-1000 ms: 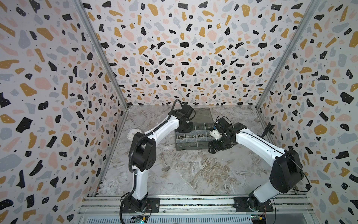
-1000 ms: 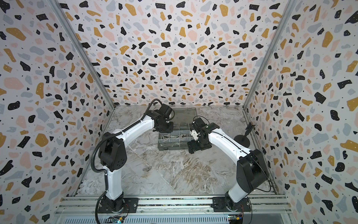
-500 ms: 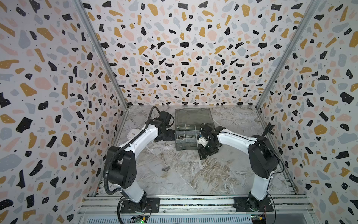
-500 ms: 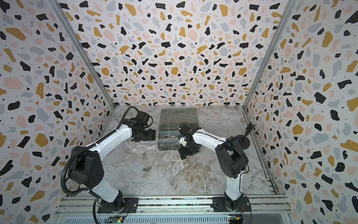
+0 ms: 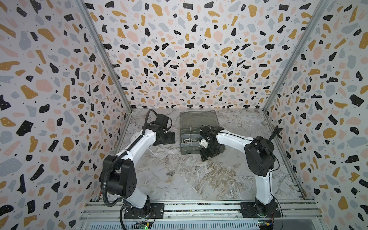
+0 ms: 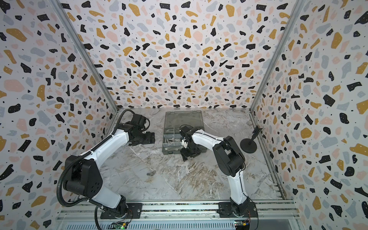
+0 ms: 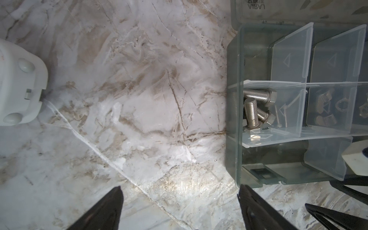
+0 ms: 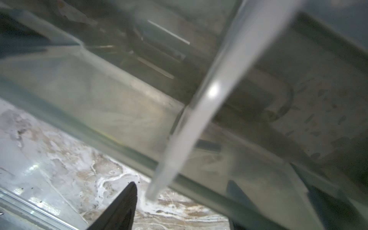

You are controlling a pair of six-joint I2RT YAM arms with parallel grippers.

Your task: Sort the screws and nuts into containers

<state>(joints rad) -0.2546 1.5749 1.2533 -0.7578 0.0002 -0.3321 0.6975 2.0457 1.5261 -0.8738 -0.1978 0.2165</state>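
The grey translucent organiser box lies open at the back centre, and clear dividers form its containers. In the left wrist view, several screws lie in one container and nuts in the one beside it. My left gripper is open and empty, just left of the box. My right gripper is at the box's front edge with its jaws apart; one finger stands outside the front wall, the other shows through it. A small loose metal piece lies on the table.
A white rounded case sits on the marble table left of the box, mostly hidden by my left arm in both top views. A black stand is by the right wall. The box's lid lies flat behind it.
My left gripper has opened and drawn back from over the box to its left side. My right gripper has shifted to the box's front edge and its jaws have narrowed.
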